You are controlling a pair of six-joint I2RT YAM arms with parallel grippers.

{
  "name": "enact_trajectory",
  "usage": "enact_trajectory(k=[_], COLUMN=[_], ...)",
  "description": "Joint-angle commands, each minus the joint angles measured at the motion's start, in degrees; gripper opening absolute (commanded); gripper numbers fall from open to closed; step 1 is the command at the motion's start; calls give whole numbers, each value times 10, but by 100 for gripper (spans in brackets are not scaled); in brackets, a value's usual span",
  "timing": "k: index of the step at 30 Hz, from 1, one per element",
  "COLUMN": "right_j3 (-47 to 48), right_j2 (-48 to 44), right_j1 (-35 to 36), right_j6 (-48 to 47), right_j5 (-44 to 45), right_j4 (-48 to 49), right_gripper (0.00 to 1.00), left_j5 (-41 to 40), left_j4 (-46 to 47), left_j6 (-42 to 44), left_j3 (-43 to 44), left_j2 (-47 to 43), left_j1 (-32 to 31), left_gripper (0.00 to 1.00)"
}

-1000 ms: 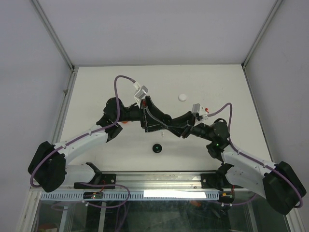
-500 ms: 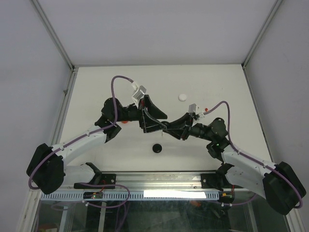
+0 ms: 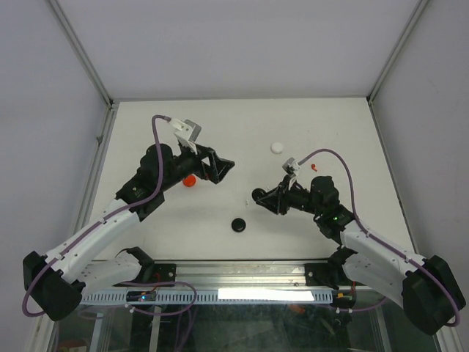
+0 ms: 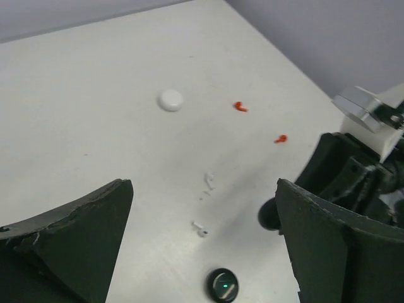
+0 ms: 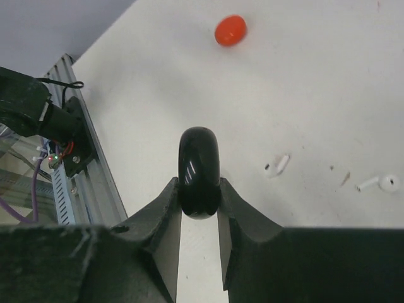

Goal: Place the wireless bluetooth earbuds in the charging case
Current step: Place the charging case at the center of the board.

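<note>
1. Found the left tool (image 4: 202, 211) spread wide above the tabletop (image 4: 95, 95), with nothing between its fingers (image 4: 82, 233).
2. Found the right tool (image 5: 199, 189) clamped on a black disc (image 5: 199, 158), gripped on edge between both fingers and raised off the tabletop.
3. Located two white earbuds (image 4: 199, 228) lying loose just ahead of the left tool, in line with its gap and apart from each other.
4. Located the same white earbuds ahead and to the right of the right tool, clear of its fingers.
5. Located two red earbuds (image 4: 240, 106) farther ahead of the left tool, toward its right finger, well apart from the white pair.
6. Noted a white disc (image 4: 170, 100) far ahead of the left tool, a second black disc (image 4: 222, 285) with a green light close under its gap, and a red disc (image 5: 230, 29) well ahead of the right tool.
</note>
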Motion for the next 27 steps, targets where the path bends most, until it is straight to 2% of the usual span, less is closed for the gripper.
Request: enact_trajectory(k=[1, 6, 12, 23, 27], right_j3=[39, 43, 38, 55, 72], right_j2=[8, 50, 115, 227, 270], right_j1=[-5, -4, 1, 47, 65], right_j6=[13, 51, 112, 171, 184], right_j5=[39, 55, 44, 41, 34], right_j4=[-110, -149, -149, -104, -93], right_gripper=[0, 0, 0, 3, 9], left_j5=[-171, -246, -203, -225, -229], left_j4=[-119, -128, -130, -137, -137], left_j6=[102, 105, 89, 99, 104], left_j3=[47, 35, 7, -9, -12], left_j2=[-12, -5, 12, -5, -6], left_j1=[8, 19, 70, 93, 97], left_gripper=[99, 99, 99, 99, 99])
